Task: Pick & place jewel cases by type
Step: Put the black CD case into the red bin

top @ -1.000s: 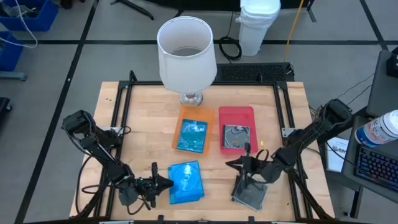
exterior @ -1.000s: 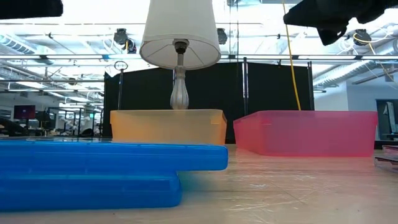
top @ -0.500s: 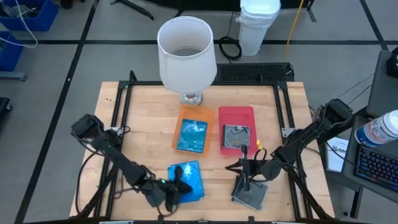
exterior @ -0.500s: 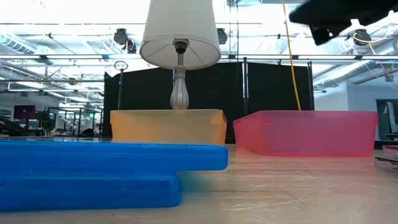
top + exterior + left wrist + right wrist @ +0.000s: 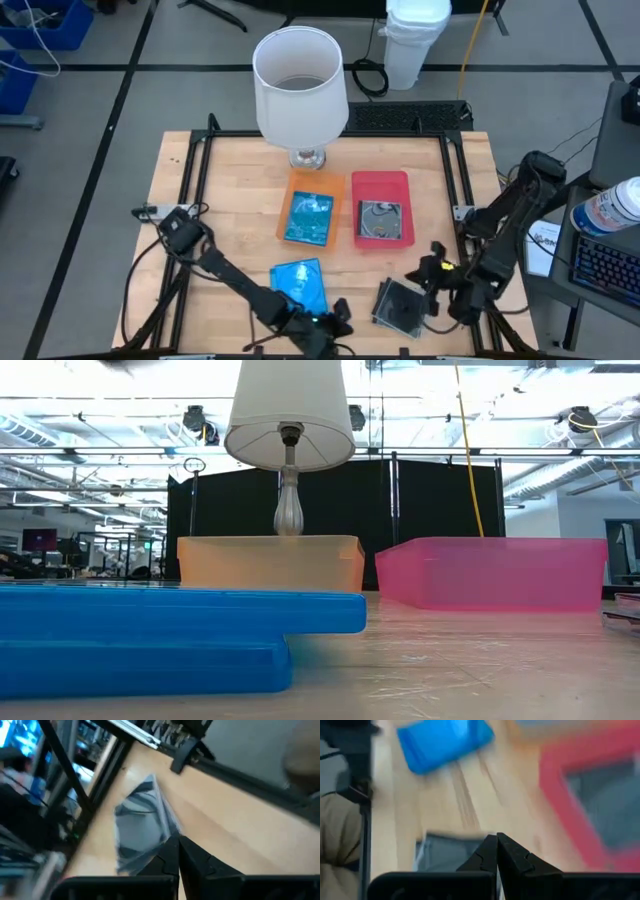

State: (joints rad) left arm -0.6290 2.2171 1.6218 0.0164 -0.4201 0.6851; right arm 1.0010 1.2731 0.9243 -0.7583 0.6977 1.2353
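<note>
Both claws are sitting pressed together, empty. The left gripper (image 5: pixel 335 318) is hanging by the table's (image 5: pixel 230 180) front edge beside the blue cases (image 5: pixel 299 285); the right gripper (image 5: pixel 432 270) is hovering near the grey cases (image 5: pixel 402 306). Shut fingers risk shoving cases off that edge.

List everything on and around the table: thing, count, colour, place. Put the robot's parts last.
Translucent blue plastic jewel cases on the table: two, stacked, front, left of centre.
Translucent blue jewel case in the tray: one, in the orange tray.
Clear dark grey jewel case with silvery disc: one, in the red tray.
Dark grey jewel cases on the table: two, stacked, front right.
Flat orange rectangular tray: one, centre.
Flat red rectangular tray: one, right of the orange tray.
White-shaded table lamp: one, back centre.
White bin: one, on the floor behind the table.
Left gripper: shut, front edge, beside the blue stack.
Right gripper: shut, beside the grey cases.
</note>
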